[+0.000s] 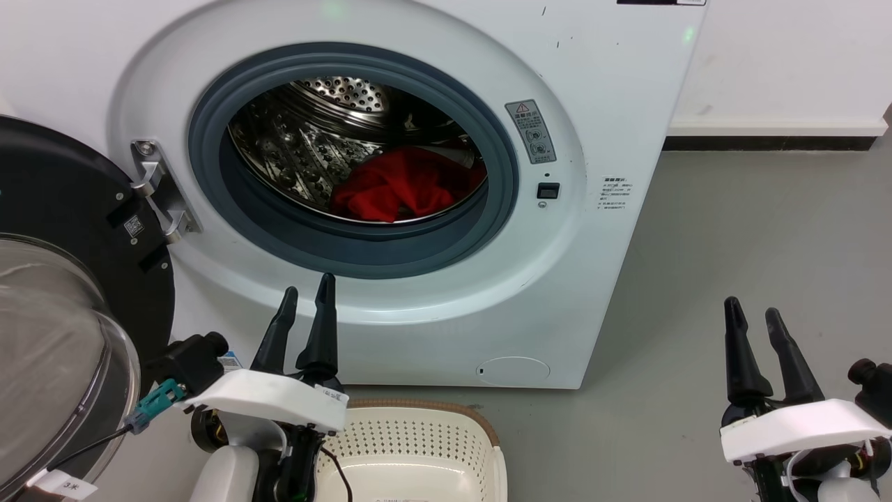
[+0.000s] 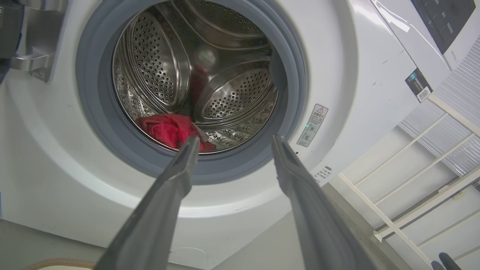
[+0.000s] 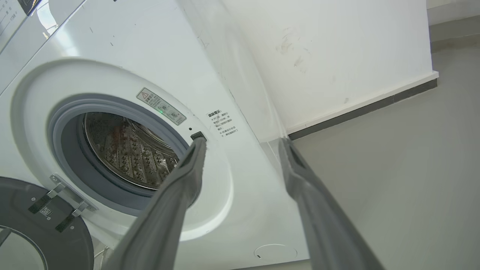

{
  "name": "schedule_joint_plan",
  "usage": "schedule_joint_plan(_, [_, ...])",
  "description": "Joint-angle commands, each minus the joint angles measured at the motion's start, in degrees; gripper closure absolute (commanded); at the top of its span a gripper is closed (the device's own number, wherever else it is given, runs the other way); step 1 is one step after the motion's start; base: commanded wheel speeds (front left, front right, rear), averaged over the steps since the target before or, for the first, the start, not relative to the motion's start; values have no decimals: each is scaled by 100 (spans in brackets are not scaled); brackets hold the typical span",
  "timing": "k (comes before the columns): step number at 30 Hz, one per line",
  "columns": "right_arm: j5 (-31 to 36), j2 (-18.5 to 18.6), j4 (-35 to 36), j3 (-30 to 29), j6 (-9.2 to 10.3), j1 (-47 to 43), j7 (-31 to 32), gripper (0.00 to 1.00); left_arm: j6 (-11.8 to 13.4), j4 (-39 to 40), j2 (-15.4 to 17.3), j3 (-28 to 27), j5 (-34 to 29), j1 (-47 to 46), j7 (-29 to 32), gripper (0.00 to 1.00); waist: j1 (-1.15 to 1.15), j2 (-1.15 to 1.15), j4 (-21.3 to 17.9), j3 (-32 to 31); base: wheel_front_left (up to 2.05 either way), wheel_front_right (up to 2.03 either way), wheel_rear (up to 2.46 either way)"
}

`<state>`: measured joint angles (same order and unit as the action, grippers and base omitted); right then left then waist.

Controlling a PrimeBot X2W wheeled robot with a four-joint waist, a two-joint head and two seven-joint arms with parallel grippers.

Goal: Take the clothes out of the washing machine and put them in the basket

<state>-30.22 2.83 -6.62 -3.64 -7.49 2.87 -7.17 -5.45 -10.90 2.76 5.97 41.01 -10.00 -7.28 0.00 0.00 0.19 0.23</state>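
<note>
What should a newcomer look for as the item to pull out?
Start at the white washing machine. Look through its grey seal into the steel drum, where a crumpled bright red garment lies at the bottom. It is the one soft, coloured thing among bare perforated metal.

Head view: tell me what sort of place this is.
Likely a laundry corner, perhaps a test room: a white front-loading washing machine with its glass door swung open stands on a grey floor by a white wall, red clothes lie in its drum, and a perforated basket sits before it.
</note>
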Motion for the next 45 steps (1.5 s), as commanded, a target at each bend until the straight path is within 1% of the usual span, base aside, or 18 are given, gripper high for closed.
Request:
schedule_joint_plan(1, [177, 11, 97, 15, 0, 2, -61, 0, 23, 28, 14, 34, -169, -156, -49, 0, 0, 0, 0, -2, 0, 0, 0])
schedule_joint_plan(18, [1420, 11, 38, 76, 0, -37, -309, 0, 139, -241, 15, 252, -1245, -270, -299, 0, 0, 0, 21, -19, 0, 0, 0])
schedule_joint_plan(29, [2013, 10, -26, 86, 0, -54, -442, 0, 197, -367, 15, 311, -1753, -297, -426, 0, 0, 0, 43, -34, 0, 0, 0])
schedule_joint_plan(30, [2180, 9, -37, 82, 0, -64, -478, 0, 206, -395, 15, 324, -1910, -296, -471, 0, 0, 0, 58, -34, 0, 0, 0])
schedule_joint_plan(45, [2848, 9, -163, 69, 1, -18, -602, 0, 278, -555, 15, 484, -2564, -342, -638, 0, 0, 0, 99, -33, 0, 0, 0])
